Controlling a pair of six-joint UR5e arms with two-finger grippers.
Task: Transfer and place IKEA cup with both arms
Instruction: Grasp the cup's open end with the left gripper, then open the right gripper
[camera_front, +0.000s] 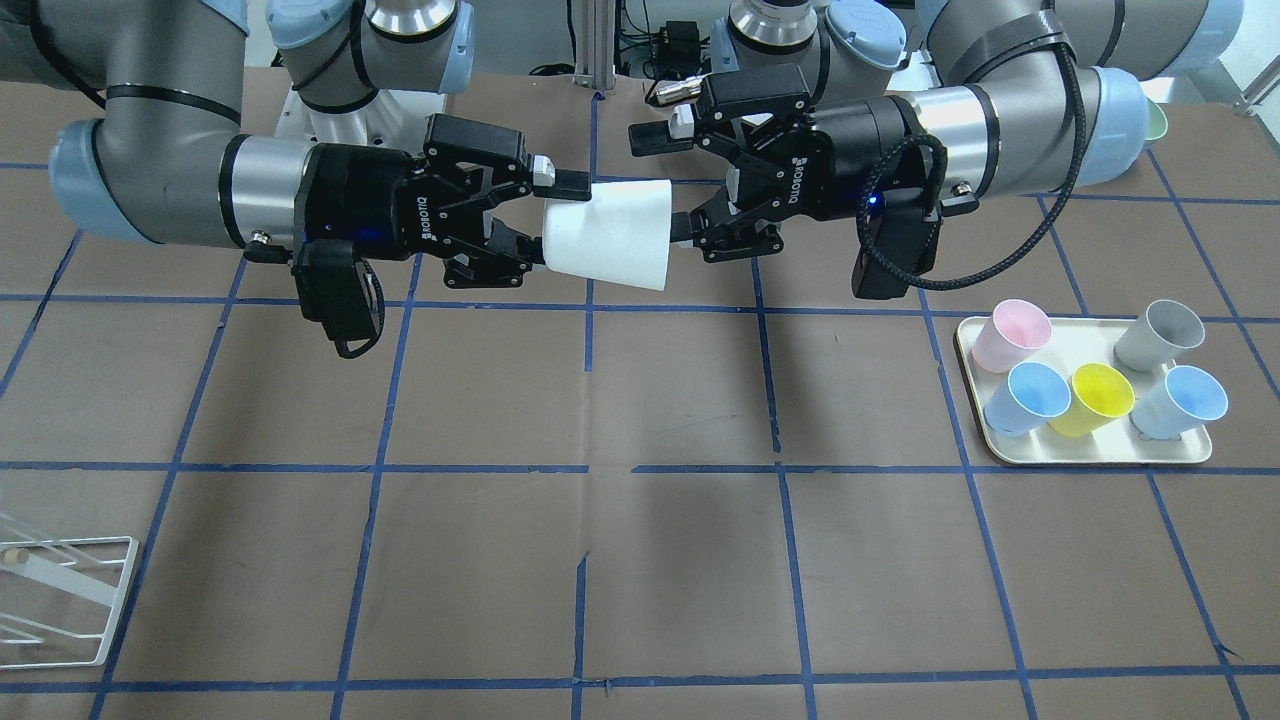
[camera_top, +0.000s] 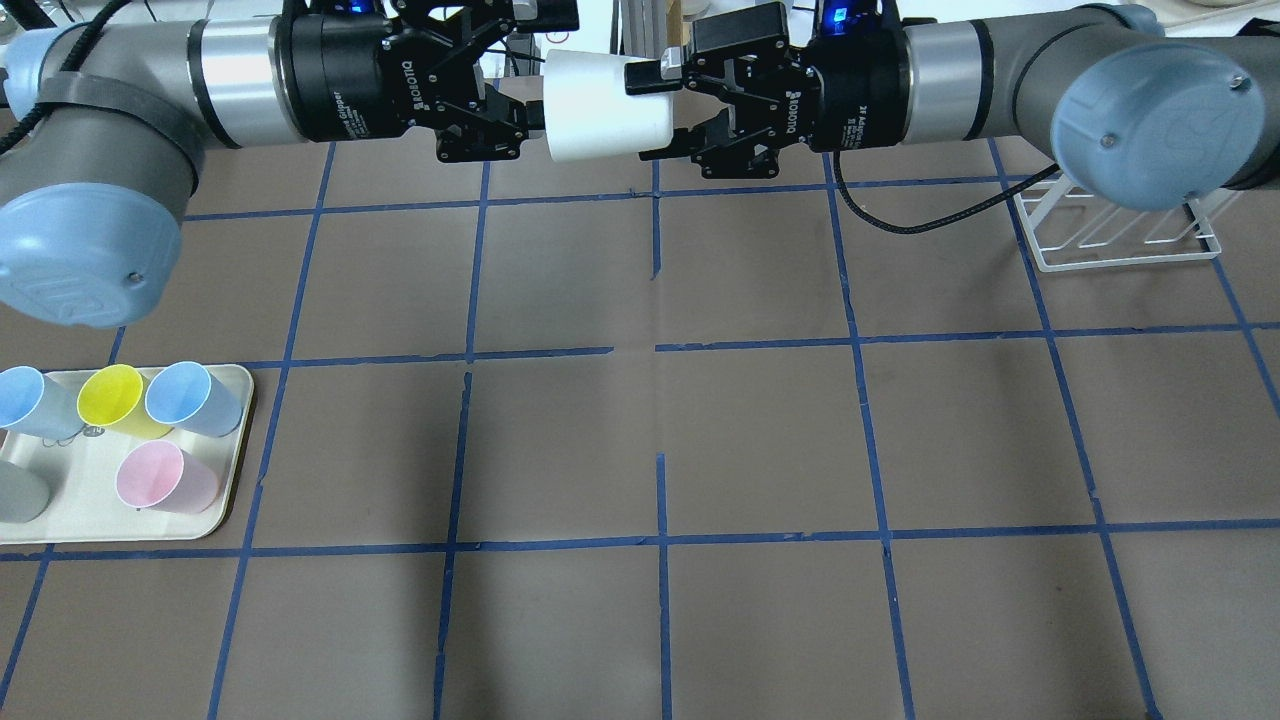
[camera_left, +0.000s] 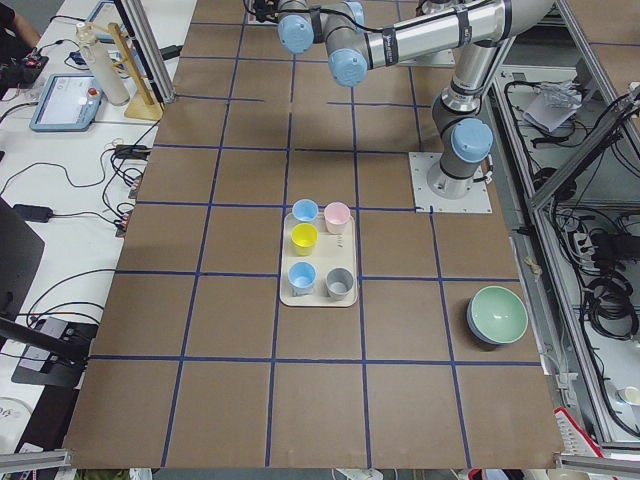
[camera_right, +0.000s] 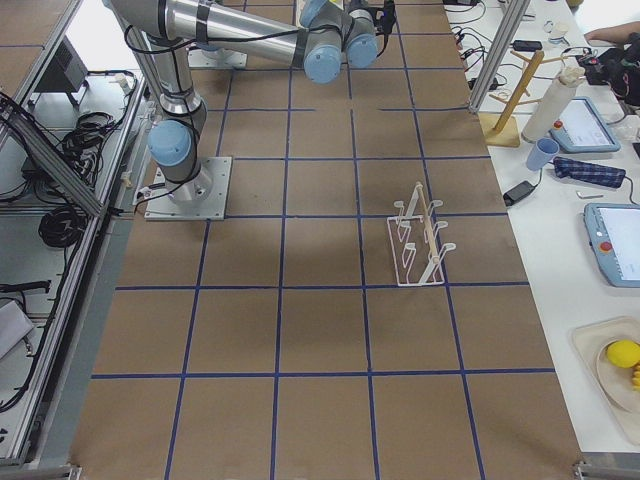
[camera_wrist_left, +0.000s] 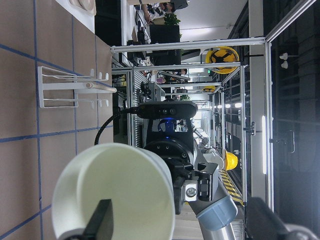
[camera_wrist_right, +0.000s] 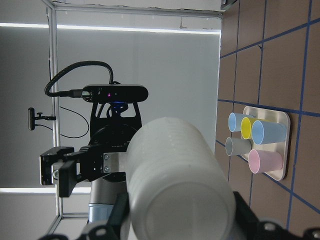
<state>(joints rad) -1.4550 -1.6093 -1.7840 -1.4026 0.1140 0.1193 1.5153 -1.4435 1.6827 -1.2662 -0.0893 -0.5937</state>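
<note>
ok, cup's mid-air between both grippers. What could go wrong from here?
1. The right gripper clamps only the narrow base end of the white tapered plastic cup, which lies sideways above the brown table. The taper could let it slide out and drop.
2. The left gripper is open, but in the left wrist view one finger appears to sit at the cup's mouth. A crooked retreat could snag the rim and tug the cup loose.

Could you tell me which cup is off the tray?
The white IKEA cup, held sideways in the air by the right gripper; the other five cups stand on the tray.
</note>
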